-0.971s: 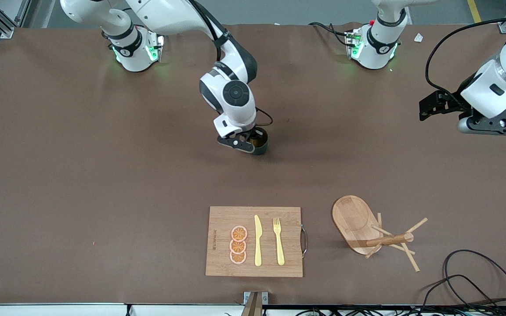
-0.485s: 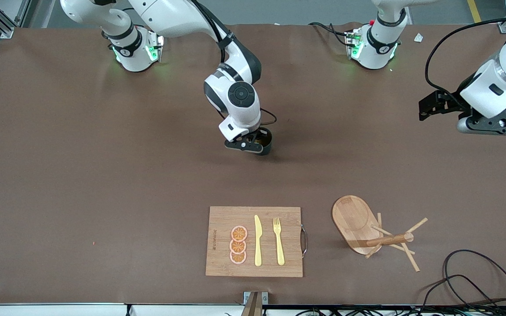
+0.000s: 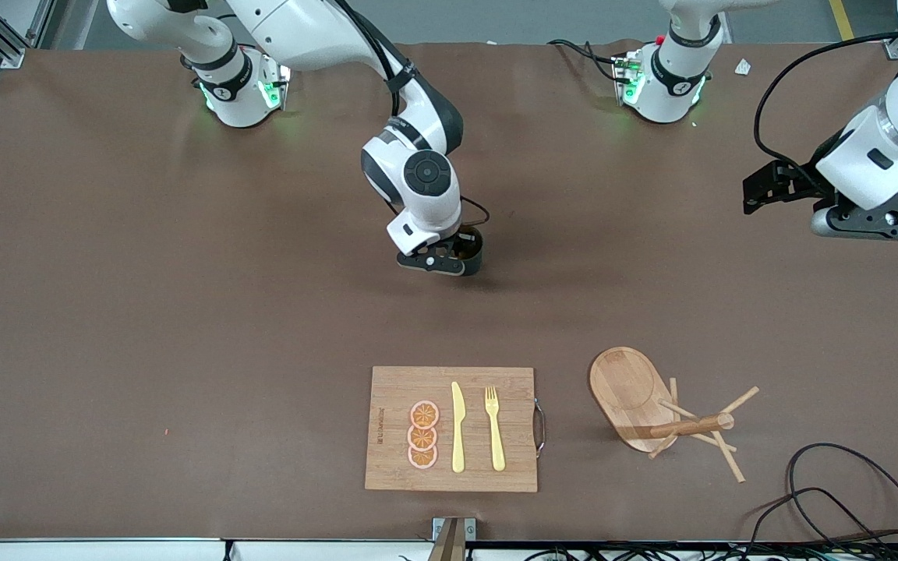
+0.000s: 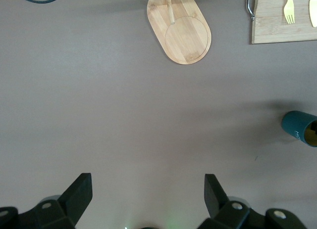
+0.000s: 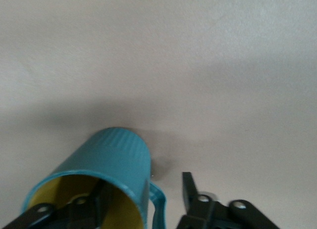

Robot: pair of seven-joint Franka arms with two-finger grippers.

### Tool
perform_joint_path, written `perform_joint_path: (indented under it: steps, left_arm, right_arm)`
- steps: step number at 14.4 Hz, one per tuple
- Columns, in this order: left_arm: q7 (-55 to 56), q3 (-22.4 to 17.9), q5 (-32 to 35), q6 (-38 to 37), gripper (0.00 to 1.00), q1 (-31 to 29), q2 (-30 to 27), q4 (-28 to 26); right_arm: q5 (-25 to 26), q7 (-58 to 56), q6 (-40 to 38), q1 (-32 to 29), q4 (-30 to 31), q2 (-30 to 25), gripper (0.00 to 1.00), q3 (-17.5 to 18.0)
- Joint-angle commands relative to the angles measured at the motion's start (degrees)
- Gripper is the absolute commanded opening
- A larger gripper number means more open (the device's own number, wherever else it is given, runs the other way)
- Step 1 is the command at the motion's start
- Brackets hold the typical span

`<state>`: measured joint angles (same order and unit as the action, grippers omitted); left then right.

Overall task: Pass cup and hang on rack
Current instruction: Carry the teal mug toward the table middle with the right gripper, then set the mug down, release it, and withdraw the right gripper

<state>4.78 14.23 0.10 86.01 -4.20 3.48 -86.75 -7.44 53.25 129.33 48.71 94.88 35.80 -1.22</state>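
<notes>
Cup (image 3: pixel 468 251) being released by right tool (image 3: pixel 444 257) at mid-tabletop (image 3: pixel 184 312), one finger inside the rim, one outside. Left tool (image 3: pixel 761 191) kept wide open, empty, waiting over its end. Rack (image 3: pixel 652 405) seen tipped beside cutting board (image 3: pixel 387 460).

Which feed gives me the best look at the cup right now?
The right wrist view: the cup looms large at the lower left, showing its yellow inside, handle, and the right hand straddling its wall. The front view shows only a dark sliver beneath that hand. The left wrist view catches it small at the frame edge.
</notes>
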Motion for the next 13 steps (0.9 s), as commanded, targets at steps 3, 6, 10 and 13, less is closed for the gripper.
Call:
perform_joint_path:
  steps: [3,6,10,13]
  left_arm:
    - [0.40,0.01,-0.28,-0.40,1.00,0.33,0.04,0.62]
    - [0.49,0.01,-0.28,-0.40,1.00,0.33,0.04,0.62]
    - [0.58,0.10,-0.45,-0.32,1.00,0.42,0.13,0.62]
    - [0.75,0.28,-0.46,0.12,1.00,0.68,0.04,0.62]
  right_arm:
    - [-0.55,-0.08,-8.81,-1.85,-0.05,-8.80,1.00,0.07]
    - [0.06,-6.45,-16.81,-8.34,0.22,-14.25,1.00,-0.28]
    - [0.23,-28.01,-26.92,-22.66,0.22,-19.79,1.00,-0.37]
    - [1.47,-40.92,-31.58,-33.64,-1.09,-23.05,1.00,-0.37]
